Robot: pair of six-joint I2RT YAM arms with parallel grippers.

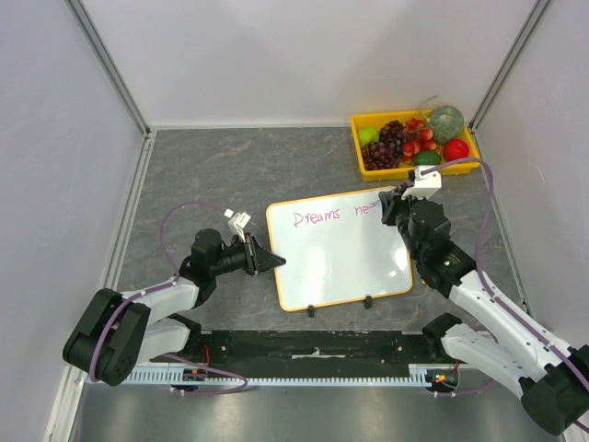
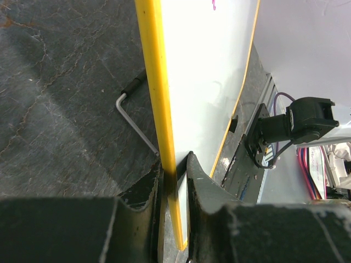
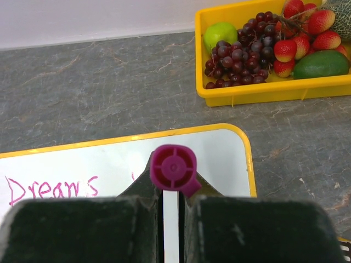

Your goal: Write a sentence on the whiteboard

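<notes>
Top view: the whiteboard [image 1: 345,262] rests on the table [image 1: 202,175]. Left wrist: my left gripper [image 2: 175,167] pinches its thin orange edge, the correct hold; the board looks stiff, light, liable to slide. Right wrist: my right gripper [image 3: 174,192] is clamped on a magenta marker [image 3: 173,170].

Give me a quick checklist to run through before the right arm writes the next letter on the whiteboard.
1. Board steadied: the left gripper clamps the whiteboard by its frame: ok.
2. Pen held: the marker sits in the shut right gripper: ok.
3. Tip touching the board: cannot tell, hidden under the gripper.
4. Blank surface below the writing: ok.
5. The yellow tray lies apart from the board: ok.
</notes>
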